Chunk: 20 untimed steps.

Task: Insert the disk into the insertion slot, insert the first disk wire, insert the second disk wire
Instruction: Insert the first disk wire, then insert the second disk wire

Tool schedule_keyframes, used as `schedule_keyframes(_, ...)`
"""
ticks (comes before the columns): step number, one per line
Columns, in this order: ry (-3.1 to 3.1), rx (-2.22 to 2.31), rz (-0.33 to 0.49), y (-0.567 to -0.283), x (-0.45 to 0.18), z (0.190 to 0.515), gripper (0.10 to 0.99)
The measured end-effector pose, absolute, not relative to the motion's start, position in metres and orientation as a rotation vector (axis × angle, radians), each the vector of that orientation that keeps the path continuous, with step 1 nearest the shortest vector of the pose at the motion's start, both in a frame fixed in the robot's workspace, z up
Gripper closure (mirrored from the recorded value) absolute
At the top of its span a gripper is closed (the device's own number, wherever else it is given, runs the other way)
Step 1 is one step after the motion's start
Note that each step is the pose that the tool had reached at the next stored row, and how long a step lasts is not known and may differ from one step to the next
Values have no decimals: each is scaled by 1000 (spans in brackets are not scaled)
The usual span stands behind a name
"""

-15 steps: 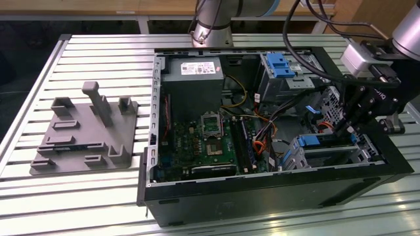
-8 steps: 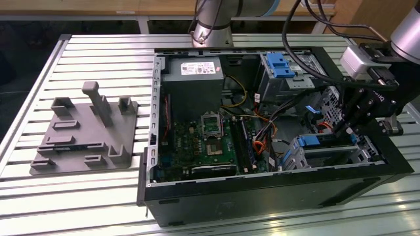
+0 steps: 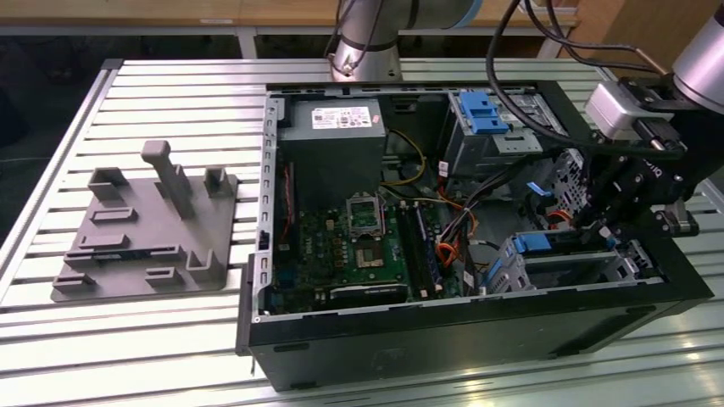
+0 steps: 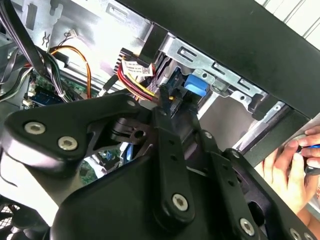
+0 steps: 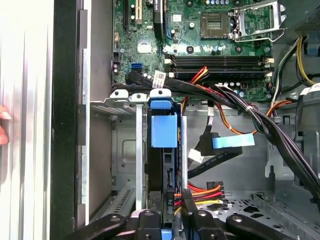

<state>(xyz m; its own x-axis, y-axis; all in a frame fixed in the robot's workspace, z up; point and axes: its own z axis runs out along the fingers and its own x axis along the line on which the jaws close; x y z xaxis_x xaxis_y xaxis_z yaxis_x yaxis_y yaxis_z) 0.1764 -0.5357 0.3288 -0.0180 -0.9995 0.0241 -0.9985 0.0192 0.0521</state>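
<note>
Disk: the disk point(image 5: 164, 131) stands on edge inside the insertion slot, its blue caddy tab facing up in the first wrist view; in the exterior view its blue edge point(image 3: 524, 244) shows in the case's near corner on the exterior view's right.
Counter: a slatted metal counter point(image 3: 147, 356) carries everything.
Computer case: the black case point(image 3: 453, 326) lies open on its side, the green motherboard point(image 3: 362, 246) exposed.
Arm: the arm point(image 3: 701, 51) bends down over the case from the exterior view's right.
Fixture: a grey moulded fixture point(image 3: 136, 246) lies on the counter, well apart from the case, on the exterior view's left.
Taller cage: a grey cage with a blue latch point(image 3: 481, 114) stands at the far side of the case.
Insertion slot: the perforated metal cage point(image 5: 125, 150) walls in the disk on both sides.
Gripper: the gripper point(image 5: 173, 200) reaches down to the disk's near end.
Fingers: drawn close together, pinching the connector end of the disk wire.
Hand: a person's hand point(image 4: 287, 170) is beside, but clear of, the case's outer wall.
Disk wire: a red, yellow and black bundle point(image 5: 202, 191), just beside the disk.
</note>
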Motion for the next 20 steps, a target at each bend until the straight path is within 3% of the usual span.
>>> schedule_keyframes(1,-2204,2163,-31,-536,176,330,784)
schedule_keyframes(9,-2208,2167,-23,-534,176,355,784)
schedule_keyframes(20,-2208,2167,-23,-534,176,359,784)
